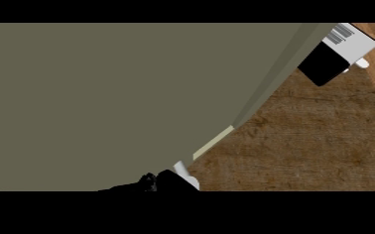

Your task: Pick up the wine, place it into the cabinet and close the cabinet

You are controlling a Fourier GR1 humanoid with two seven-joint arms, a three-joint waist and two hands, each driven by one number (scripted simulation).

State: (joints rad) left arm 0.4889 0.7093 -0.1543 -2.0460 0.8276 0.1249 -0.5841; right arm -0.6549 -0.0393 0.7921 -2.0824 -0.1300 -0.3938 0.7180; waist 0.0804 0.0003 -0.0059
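The cabinet door (132, 99), a broad olive-grey panel, fills the left and middle of the head view and hides whatever lies behind it. Its slanted edge runs from the top right down to the bottom middle, with a pale cream strip (213, 143) along part of it. The wine shows nowhere. A black hand (162, 182) with a small white piece beside it sits at the view's lower edge, right by the door's lower corner; I take it for my right hand. At the top right a light grey and black appliance with slots stands just off the door's edge.
The brown wooden counter (307, 139) shows to the right of the door, between the hand and the appliance. A small white knob (362, 63) sticks out beside the appliance.
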